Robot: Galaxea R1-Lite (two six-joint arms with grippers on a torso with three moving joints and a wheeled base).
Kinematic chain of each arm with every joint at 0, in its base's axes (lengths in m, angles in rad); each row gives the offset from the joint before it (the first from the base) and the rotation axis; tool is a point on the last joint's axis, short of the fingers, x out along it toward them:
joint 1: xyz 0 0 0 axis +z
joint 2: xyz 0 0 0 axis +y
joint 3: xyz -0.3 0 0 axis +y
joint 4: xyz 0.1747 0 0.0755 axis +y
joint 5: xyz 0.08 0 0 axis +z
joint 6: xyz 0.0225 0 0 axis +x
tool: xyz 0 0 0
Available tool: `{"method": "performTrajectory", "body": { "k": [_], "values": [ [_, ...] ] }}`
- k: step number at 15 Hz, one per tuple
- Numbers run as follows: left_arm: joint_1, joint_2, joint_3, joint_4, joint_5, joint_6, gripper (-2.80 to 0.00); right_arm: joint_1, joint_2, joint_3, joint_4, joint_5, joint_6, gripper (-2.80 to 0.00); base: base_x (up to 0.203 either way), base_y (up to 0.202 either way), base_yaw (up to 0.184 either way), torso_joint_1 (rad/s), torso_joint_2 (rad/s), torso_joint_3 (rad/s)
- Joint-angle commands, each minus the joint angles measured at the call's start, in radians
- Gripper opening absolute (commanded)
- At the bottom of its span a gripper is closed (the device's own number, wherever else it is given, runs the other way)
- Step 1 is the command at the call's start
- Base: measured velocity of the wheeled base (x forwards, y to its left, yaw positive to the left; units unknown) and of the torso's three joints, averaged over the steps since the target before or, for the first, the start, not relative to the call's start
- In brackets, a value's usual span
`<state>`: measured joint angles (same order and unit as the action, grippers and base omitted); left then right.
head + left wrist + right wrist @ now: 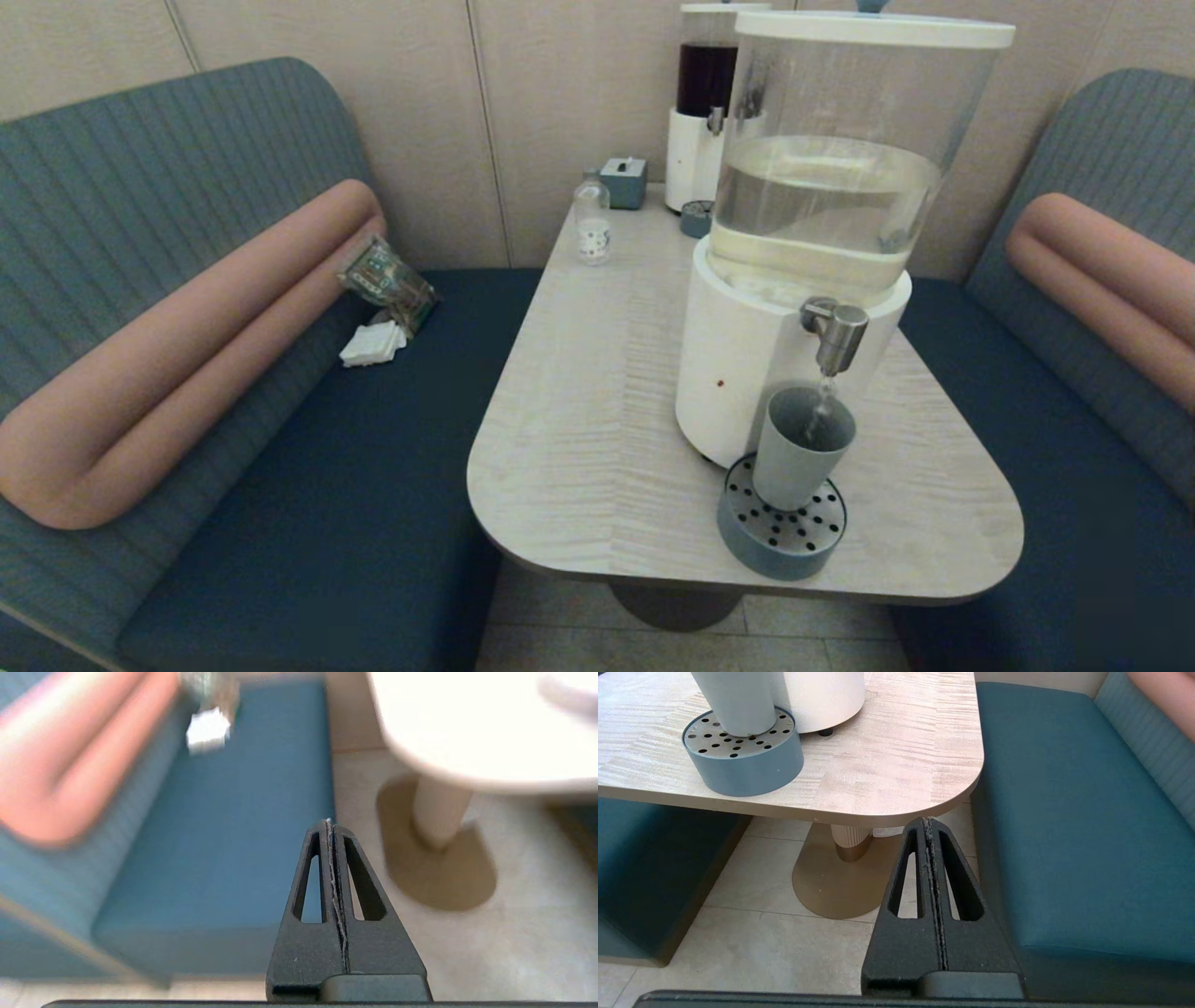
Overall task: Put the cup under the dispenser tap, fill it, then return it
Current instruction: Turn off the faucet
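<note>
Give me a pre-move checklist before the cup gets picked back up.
1. Cup under the tap: ok, standing upright on the drip tray.
2. Flow stopped: not ok, a thin stream runs from the tap into the cup.
3. Fill level: cannot tell.
4. Right gripper ready to grasp: not ok, fingers shut, low beside the table edge.
5. Left gripper clear: ok, shut, over the bench seat.

1. Your left gripper (pixel 332 828) is raised and moving, away from the work, its two fingers pressed flat together.
2. Your right gripper (pixel 929 826) sits lower and still, fingers likewise closed on nothing.
</note>
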<state>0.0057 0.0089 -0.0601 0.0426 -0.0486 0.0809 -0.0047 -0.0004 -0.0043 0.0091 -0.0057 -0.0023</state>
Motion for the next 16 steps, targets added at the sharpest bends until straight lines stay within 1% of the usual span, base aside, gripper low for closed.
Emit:
{"method": "performTrajectory", "body": {
  "k": [1, 2, 3, 4, 6, 7, 8, 9, 10, 11, 12, 13, 14, 15, 16],
  "values": [
    [-0.001, 0.103, -0.191, 0.036, -0.024, -0.002, -2.8, 0.0, 0.002, 0.0, 0.0, 0.0, -0.001, -2.8, 0.0, 0.0, 0.0, 0.0, 0.0, 0.0],
    [-0.007, 0.204, -0.297, 0.051, -0.048, -0.009, -2.8, 0.0, 0.002, 0.0, 0.0, 0.0, -0.001, -2.8, 0.0, 0.0, 0.0, 0.0, 0.0, 0.0],
    [-0.016, 0.314, -0.405, 0.058, -0.081, -0.029, -2.8, 0.0, 0.002, 0.0, 0.0, 0.0, -0.001, -2.8, 0.0, 0.0, 0.0, 0.0, 0.0, 0.0],
    [-0.026, 0.429, -0.551, 0.063, -0.13, -0.066, -2.8, 0.0, 0.002, 0.0, 0.0, 0.0, -0.001, -2.8, 0.0, 0.0, 0.0, 0.0, 0.0, 0.0],
    [-0.038, 0.686, -0.84, 0.069, -0.247, -0.16, -2.8, 0.0, 0.002, 0.0, 0.0, 0.0, -0.001, -2.8, 0.0, 0.0, 0.0, 0.0, 0.0, 0.0],
    [-0.043, 0.808, -0.96, 0.069, -0.308, -0.21, -2.8, 0.0, 0.002, 0.0, 0.0, 0.0, -0.001, -2.8, 0.0, 0.0, 0.0, 0.0, 0.0, 0.0],
    [-0.051, 0.918, -1.049, 0.053, -0.374, -0.273, -2.8, 0.0, 0.002, 0.0, 0.0, 0.0, -0.001, -2.8, 0.0, 0.0, 0.0, 0.0, 0.0, 0.0],
    [-0.059, 1.011, -1.105, 0.007, -0.443, -0.356, -2.8, 0.0, 0.002, 0.0, 0.0, 0.0, -0.001, -2.8, 0.0, 0.0, 0.0, 0.0, 0.0, 0.0],
    [-0.068, 1.098, -1.135, -0.095, -0.512, -0.484, -2.8, 0.0, 0.002, 0.0, 0.0, 0.0, -0.001, -2.8, 0.0, 0.0, 0.0, 0.0, 0.0, 0.0],
    [-0.084, 1.162, -1.131, -0.272, -0.556, -0.601, -2.8, 0.0, 0.002, 0.0, 0.0, 0.0, -0.001, -2.8, 0.0, 0.0, 0.0, 0.0, 0.0, 0.0],
    [-0.1, 1.228, -1.1, -0.46, -0.583, -0.686, -2.8, 0.0, 0.002, 0.0, 0.0, 0.0, -0.001, -2.8, 0.0, 0.0, 0.0, 0.0, 0.0, 0.0],
    [-0.117, 1.307, -1.036, -0.65, -0.601, -0.748, -2.8, 0.0, 0.002, 0.0, 0.0, 0.0, -0.001, -2.8, 0.0, 0.0, 0.0, 0.0, 0.0, 0.0],
    [-0.14, 1.387, -0.972, -0.79, -0.608, -0.781, -2.8, 0.0, 0.002, 0.0, -0.001, 0.0, -0.001, -2.8, 0.0, 0.0, 0.0, 0.0, 0.0, 0.0],
    [-0.163, 1.462, -0.924, -0.9, -0.607, -0.797, -2.8, 0.0, 0.002, 0.0, 0.0, 0.0, -0.001, -2.8, 0.0, 0.0, 0.0, 0.0, 0.0, 0.0],
    [-0.192, 1.541, -0.881, -1.009, -0.595, -0.8, -2.8, 0.0, 0.002, 0.0, 0.0, 0.0, -0.001, -2.8, 0.0, 0.0, 0.0, 0.0, 0.0, 0.0]
  ]
}}
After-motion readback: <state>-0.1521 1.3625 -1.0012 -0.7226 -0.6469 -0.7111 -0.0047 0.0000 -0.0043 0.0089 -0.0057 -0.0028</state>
